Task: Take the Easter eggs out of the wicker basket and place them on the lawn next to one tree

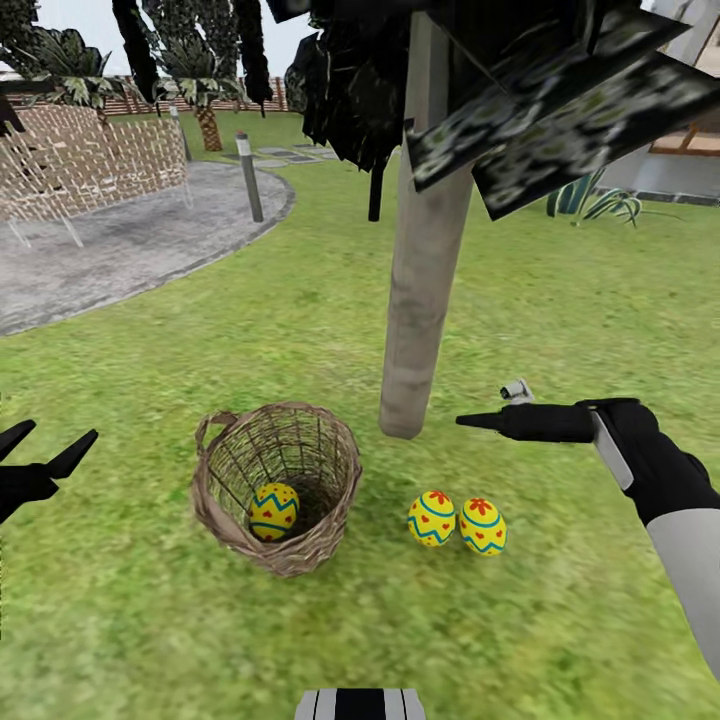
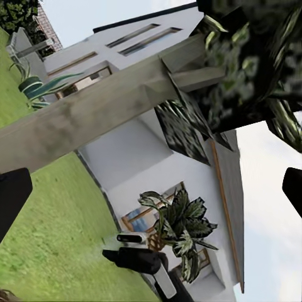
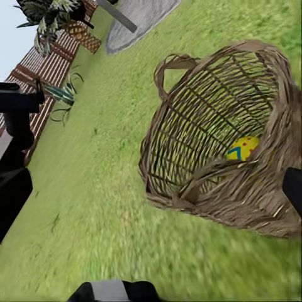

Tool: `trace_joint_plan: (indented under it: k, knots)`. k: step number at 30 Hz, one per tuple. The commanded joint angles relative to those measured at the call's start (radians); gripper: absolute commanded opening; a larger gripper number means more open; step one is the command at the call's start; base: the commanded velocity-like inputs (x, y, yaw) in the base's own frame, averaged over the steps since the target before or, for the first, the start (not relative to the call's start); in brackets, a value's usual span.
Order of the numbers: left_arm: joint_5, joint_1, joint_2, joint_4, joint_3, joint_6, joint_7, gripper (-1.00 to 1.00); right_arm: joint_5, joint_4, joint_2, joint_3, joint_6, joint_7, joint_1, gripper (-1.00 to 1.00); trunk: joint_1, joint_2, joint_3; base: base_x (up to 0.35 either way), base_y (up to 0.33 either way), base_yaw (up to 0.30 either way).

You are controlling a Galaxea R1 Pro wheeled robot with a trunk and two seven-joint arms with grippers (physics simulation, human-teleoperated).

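The brown wicker basket (image 1: 278, 485) stands upright on the lawn (image 1: 560, 330), its mouth facing up. One yellow Easter egg (image 1: 274, 511) sits inside it, also visible through the weave as the egg (image 3: 243, 148). Two more eggs (image 1: 432, 518) (image 1: 482, 526) lie side by side on the grass just right of the basket, close to the foot of the tree (image 1: 425, 260). My right gripper (image 1: 470, 422) hovers open above those two eggs, pointing left toward the trunk. My left gripper (image 1: 50, 447) hangs open left of the basket, holding nothing.
A grey paved patio (image 1: 120, 250) with a pale lattice chair (image 1: 90, 160) and a short lamp post (image 1: 249, 175) lies at the back left. Dark leaf planes (image 1: 560, 110) hang low over the trunk. A white house (image 2: 151, 145) stands beyond the tree.
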Motion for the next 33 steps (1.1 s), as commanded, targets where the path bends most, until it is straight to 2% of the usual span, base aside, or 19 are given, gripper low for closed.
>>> trace_joint_plan:
  k: [1, 4, 6, 7, 14, 33]
  knots:
    - [0.000, -0.001, 0.000, 0.000, 0.000, 0.003, -0.003, 1.00, -0.006, -0.001, -0.001, 0.006, 0.008, -0.014, 0.000, 1.00, 0.000, 0.000, -0.001, 0.000, 0.000, 0.128]
    - [0.000, -0.001, 0.000, 0.000, 0.000, 0.003, -0.003, 1.00, -0.007, -0.001, 0.000, 0.023, 0.008, -0.040, 0.000, 1.00, 0.000, 0.000, -0.001, 0.000, 0.000, 0.210]
    - [0.001, -0.001, -0.002, 0.000, 0.000, 0.003, -0.003, 1.00, -0.003, -0.001, 0.004, 0.059, 0.008, -0.056, 0.000, 1.00, 0.000, 0.000, -0.001, 0.000, 0.000, 0.274]
    - [0.001, -0.001, -0.003, 0.000, 0.000, 0.003, -0.003, 1.00, -0.002, -0.001, 0.005, 0.064, 0.008, -0.065, 0.000, 1.00, 0.000, 0.000, -0.001, 0.000, 0.000, 0.287]
    - [0.001, -0.001, -0.007, 0.000, -0.005, 0.004, -0.003, 1.00, -0.004, -0.001, 0.007, 0.069, 0.007, -0.136, 0.000, 1.00, 0.000, 0.000, -0.001, 0.000, 0.000, 0.291]
    - [0.001, 0.000, -0.010, -0.001, -0.007, 0.004, -0.004, 1.00, -0.004, -0.001, 0.016, 0.070, 0.007, -0.142, 0.000, 1.00, 0.000, 0.000, -0.001, 0.000, 0.000, 0.292]
